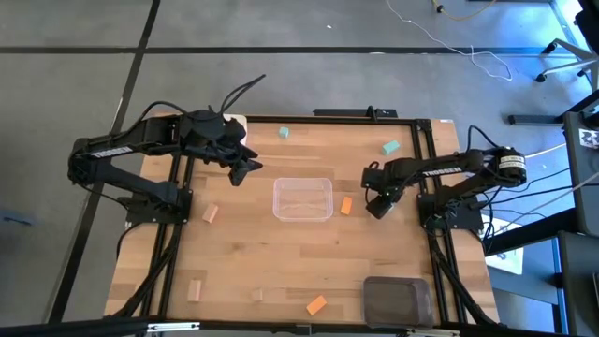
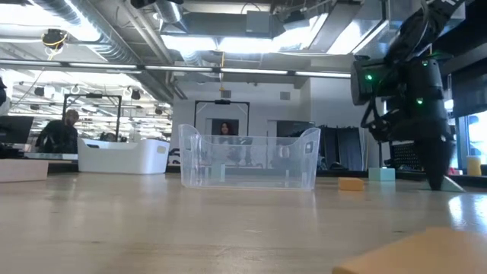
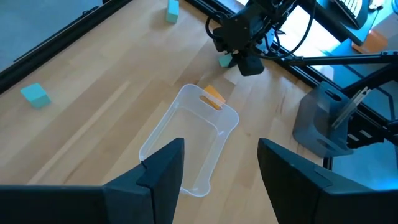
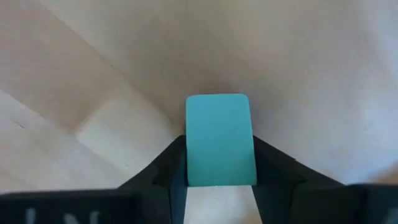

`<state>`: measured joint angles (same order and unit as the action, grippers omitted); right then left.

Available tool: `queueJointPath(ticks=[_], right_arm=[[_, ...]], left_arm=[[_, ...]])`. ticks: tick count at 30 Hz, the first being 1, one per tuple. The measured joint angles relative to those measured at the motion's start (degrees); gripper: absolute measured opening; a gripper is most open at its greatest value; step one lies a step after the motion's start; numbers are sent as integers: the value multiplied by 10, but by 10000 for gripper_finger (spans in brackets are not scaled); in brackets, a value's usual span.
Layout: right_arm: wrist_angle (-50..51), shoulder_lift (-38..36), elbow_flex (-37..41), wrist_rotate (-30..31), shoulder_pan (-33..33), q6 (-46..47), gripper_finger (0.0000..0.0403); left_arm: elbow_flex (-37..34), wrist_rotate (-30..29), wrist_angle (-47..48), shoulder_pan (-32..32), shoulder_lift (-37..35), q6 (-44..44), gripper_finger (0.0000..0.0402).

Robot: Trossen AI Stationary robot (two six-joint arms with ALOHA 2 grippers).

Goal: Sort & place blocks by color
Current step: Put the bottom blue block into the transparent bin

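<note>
— Nearest the low lens: blurred tan block (image 2: 415,253), cut off at the frame's edge, too soft for detail.

— And in the right gripper (image 4: 219,163)?

— Clamped on a teal block (image 4: 219,139), fingers (image 4: 163,167) pressed to both its sides, bare wood underneath. Cannot tell whether touching the table (image 1: 281,271) or lifted. From above, block itself hidden under the gripper (image 1: 379,206), just right of the orange block (image 1: 346,206) beside the clear tub (image 1: 302,199).

— Left gripper (image 3: 221,163)?

— Fingers apart, nothing between them, hanging high above the table. From above, sits near the table's far left part (image 1: 241,170), beside the tub's far left corner.

— Other blocks?

— 2 teal ones along the far edge (image 1: 284,134) (image 1: 391,148). 1 tan left of the tub (image 1: 211,214), 1 tan near the front left (image 1: 196,291), 1 small pale piece at the front (image 1: 257,296), hard to make out. 1 orange at the front (image 1: 316,305), beside the dark grey tub (image 1: 397,300).

— White tub?

— Mostly hidden under the left arm from above; plain only in the low view (image 2: 124,155), far left. Clear tub (image 2: 249,160) centred there, orange block (image 2: 351,183) and a teal one (image 2: 382,174) to its right. Right gripper's tip (image 2: 435,181) down at table level, its block partly visible from here.
</note>
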<state>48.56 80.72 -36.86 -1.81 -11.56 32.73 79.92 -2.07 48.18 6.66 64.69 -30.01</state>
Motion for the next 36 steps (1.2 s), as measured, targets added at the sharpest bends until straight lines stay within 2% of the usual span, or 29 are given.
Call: queueJointPath(ticks=[8, 18, 22, 28, 33, 36], right_arm=[[65, -1, -116, -2, 1, -34, 132], [81, 11, -356, -14, 24, -141, 132], [82, 62, -447, -13, 40, -187, 132], [86, 198, -556, -13, 65, -261, 132], [94, 290, -616, -17, 69, -304, 132], [90, 329, -632, -43, 68, -327, 132]], left_arm=[[0, 0, 0, 0, 0, 1, 197], [0, 0, 1, 0, 0, 1, 197], [0, -1, 2, 0, 0, 2, 197], [0, -3, 2, 0, 0, 2, 197], [0, -2, 2, 0, 0, 2, 197], [0, -2, 2, 0, 0, 2, 197]])
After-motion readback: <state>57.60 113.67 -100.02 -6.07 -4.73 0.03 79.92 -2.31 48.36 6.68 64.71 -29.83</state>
